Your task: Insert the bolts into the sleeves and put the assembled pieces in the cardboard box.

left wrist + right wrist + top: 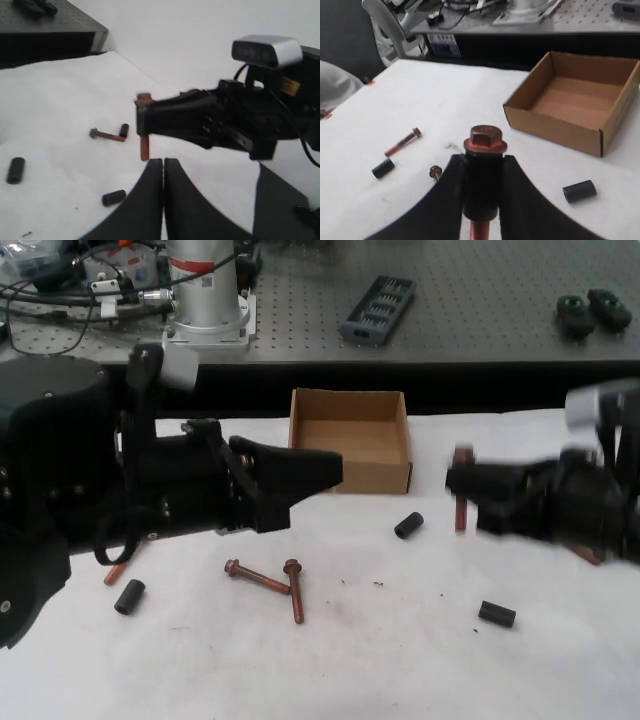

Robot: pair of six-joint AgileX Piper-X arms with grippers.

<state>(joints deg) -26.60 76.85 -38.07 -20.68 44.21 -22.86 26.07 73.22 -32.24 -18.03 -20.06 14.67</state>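
My right gripper is shut on a copper bolt that wears a black sleeve; the flanged head sticks up above the fingers and the thread shows below. In the high view this gripper reaches in level from the right over the white cloth, to the right of the open cardboard box. My left gripper is shut with nothing in it and points at the held bolt. In the high view the left gripper sits left of the box. Two loose bolts lie crossed in front of it.
Loose black sleeves lie at the front left, in front of the box and at the front right. Another bolt peeks from under the left arm. A perforated bench with a grey tray lies behind the cloth.
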